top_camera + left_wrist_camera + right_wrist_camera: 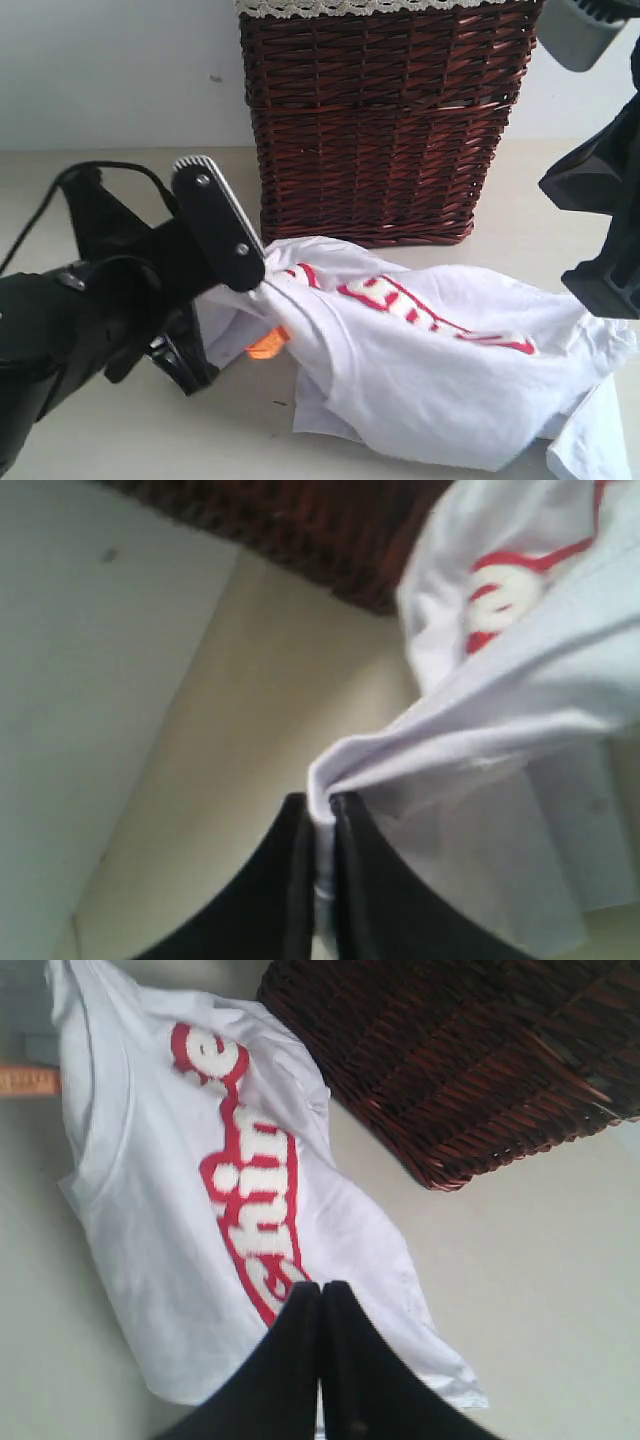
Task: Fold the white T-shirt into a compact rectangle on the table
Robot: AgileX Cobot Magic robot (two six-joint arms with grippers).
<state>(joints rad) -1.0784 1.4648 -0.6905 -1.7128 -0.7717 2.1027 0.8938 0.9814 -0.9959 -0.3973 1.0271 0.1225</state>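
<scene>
White T-shirt (430, 380) lies crumpled on the table (120, 440) before the wicker basket (380, 120), left gripper (262, 282) clamped on a bunched edge, right gripper (320, 1290) held shut high above the table, no fold made yet, everything ahead.

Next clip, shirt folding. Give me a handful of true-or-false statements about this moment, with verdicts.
1. The left claw is shut on a pinch of the T-shirt. True.
2. The T-shirt is folded into a neat rectangle. False: it lies crumpled on the table.
3. The basket stands upright beyond the T-shirt in the exterior view. True.
4. The lettering is blue. False: it is white edged in red.
5. The right claw stands wide open. False: its jaws are shut.
</scene>
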